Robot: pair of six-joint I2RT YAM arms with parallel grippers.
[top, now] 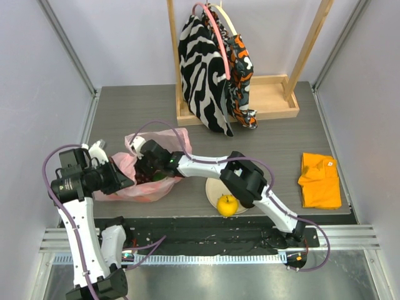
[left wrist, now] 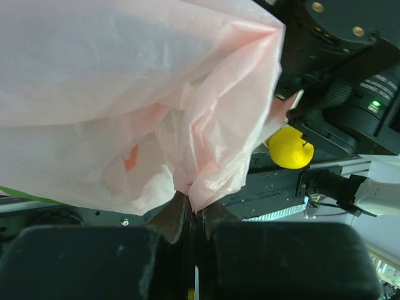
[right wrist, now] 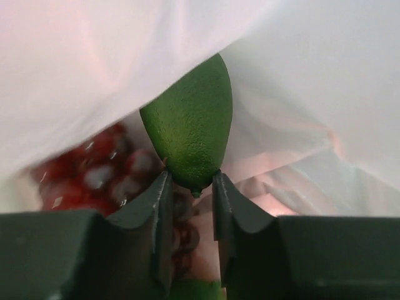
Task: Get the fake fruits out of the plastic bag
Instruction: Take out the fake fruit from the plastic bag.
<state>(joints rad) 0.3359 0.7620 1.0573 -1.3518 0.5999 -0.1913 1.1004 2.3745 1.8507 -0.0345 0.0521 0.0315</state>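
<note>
Bag unload, early: 1 fruit out, green one pinched inside.

Top: pink bag (top: 164, 139) lies left-centre on table, L gripper (top: 123, 180) at its near-left edge, R gripper (top: 147, 167) reached into its mouth; yellow fruit (top: 227, 204) sits out on plate (top: 212, 187), so 1 done. L wrist: L gripper (left wrist: 194, 214) clamped tight on a fold of bag (left wrist: 125, 94), holding it up; yellow fruit (left wrist: 289, 147) seen beyond, apart from bag. R wrist: R gripper (right wrist: 190, 180) narrow, jaws pinching the pointed end of green fruit (right wrist: 190, 131), inside the bag w/ grape bunch (right wrist: 94, 178) just behind. Left to do, by my read: lift green out, then grapes + whatever else film hides; count can't be told.
</note>
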